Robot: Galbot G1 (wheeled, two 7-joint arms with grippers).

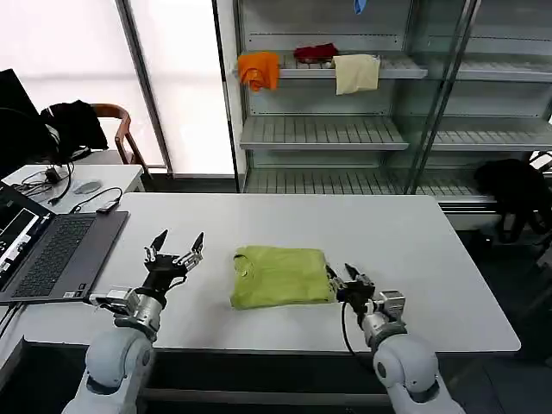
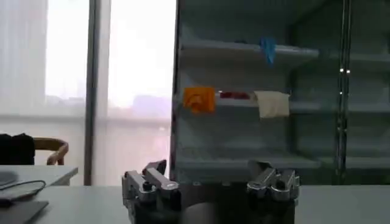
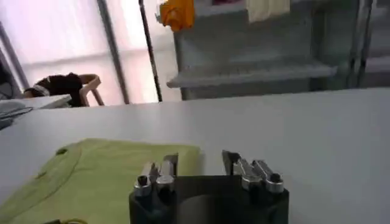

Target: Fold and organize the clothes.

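While the lime-green T-shirt lay folded into a compact rectangle near the white table's front edge, the left gripper stood apart with jaws spread, empty; the right gripper, also open, sat beside the shirt's right edge. Soft, light cloth; best pinched through stacked edges.

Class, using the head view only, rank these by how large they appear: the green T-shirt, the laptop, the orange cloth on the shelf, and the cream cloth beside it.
1. Laptop, though cut off at the edge.
2. Green T-shirt.
3. Cream cloth and orange cloth: they look alike, so no ranking. Both hang far from the camera, so their true size is unsure.
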